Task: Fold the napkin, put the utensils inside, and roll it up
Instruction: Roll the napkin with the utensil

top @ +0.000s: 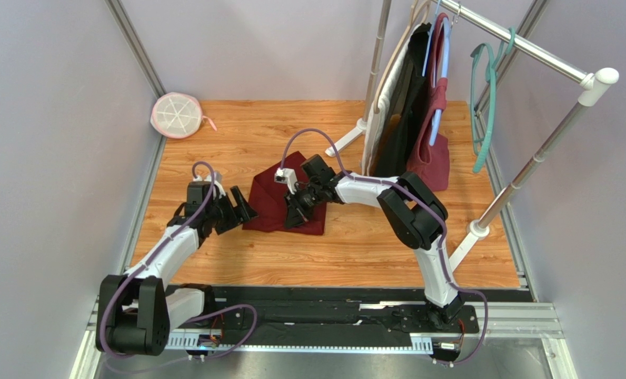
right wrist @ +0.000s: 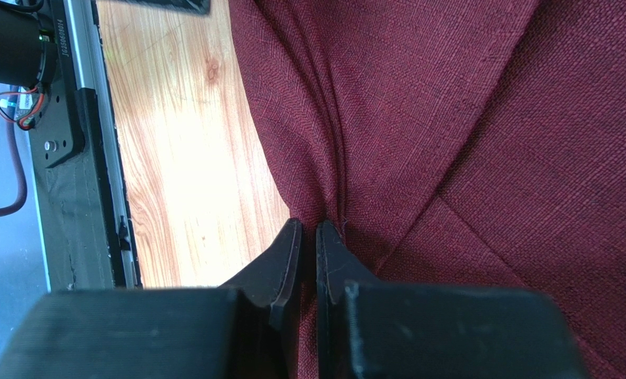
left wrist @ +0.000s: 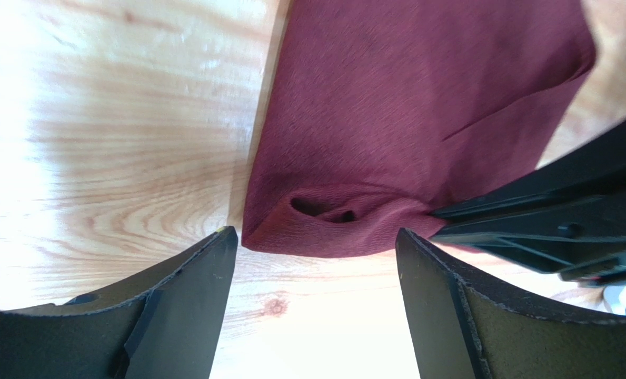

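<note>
The dark red napkin [top: 267, 202] lies partly folded on the wooden table, with a raised, puckered near edge in the left wrist view [left wrist: 419, 103]. My left gripper [top: 243, 212] is open and empty, its jaws [left wrist: 316, 237] just short of the napkin's left edge. My right gripper [top: 296, 210] is at the middle of the napkin's near edge and is shut on a pinched fold of the cloth [right wrist: 466, 118]; its fingertips [right wrist: 308, 230] are closed with fabric between them. The right gripper's fingers [left wrist: 577, 217] also show in the left wrist view. No utensils are in view.
A round pink and white object [top: 177, 115] lies at the back left corner. A garment rack [top: 529, 47] stands at the right with a burgundy bag [top: 433, 154], dark bags and a teal hanger [top: 486, 95]. Its post foot [top: 476, 230] stands near the right arm.
</note>
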You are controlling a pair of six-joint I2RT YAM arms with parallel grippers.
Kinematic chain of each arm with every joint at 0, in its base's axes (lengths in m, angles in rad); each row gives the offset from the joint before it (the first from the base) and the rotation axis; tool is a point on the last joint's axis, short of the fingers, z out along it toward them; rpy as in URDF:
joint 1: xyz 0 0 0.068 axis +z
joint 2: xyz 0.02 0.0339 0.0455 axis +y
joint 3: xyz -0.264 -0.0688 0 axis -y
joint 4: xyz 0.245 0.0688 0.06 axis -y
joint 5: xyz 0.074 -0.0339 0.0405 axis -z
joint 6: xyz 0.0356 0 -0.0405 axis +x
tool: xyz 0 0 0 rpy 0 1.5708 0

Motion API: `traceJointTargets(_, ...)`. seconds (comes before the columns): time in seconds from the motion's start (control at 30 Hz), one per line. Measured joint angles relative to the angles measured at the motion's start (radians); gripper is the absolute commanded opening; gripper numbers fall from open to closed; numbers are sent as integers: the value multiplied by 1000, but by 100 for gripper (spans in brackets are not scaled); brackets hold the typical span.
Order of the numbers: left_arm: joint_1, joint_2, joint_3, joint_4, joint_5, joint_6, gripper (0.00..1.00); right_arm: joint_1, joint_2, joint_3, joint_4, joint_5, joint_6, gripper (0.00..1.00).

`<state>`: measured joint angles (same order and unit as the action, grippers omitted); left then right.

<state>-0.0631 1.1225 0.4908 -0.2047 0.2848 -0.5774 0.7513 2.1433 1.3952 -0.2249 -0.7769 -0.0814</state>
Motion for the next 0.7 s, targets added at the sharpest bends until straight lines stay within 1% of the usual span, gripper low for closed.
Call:
traceJointTargets(0.1,0,-4,0,8,-4,0,78,-2,4,5,-5,-6,3,0)
traceJointTargets(0.17,0,28,0,7,-2,-1,71,-3,6,7,-6,-10,4,0)
traceJointTargets(0.2,0,45,0,8,-1,-2,71,-4,7,7,-6,-11,5,0)
traceJointTargets(0.3,0,90,0,2,0,-4,67,-4,9,12,-13,-11,6,0)
traceJointTargets(0.53,0,126,18,-1,0,-10,58,-4,10,14,-15,-12,6,0)
traceJointTargets(0.6,0,147,34,-6,1,-8,57,-4,11,14,-15,-13,7,0)
traceJointTargets(0.7,0,172,57,-15,2,-3,52,-6,14,19,-20,-17,7,0)
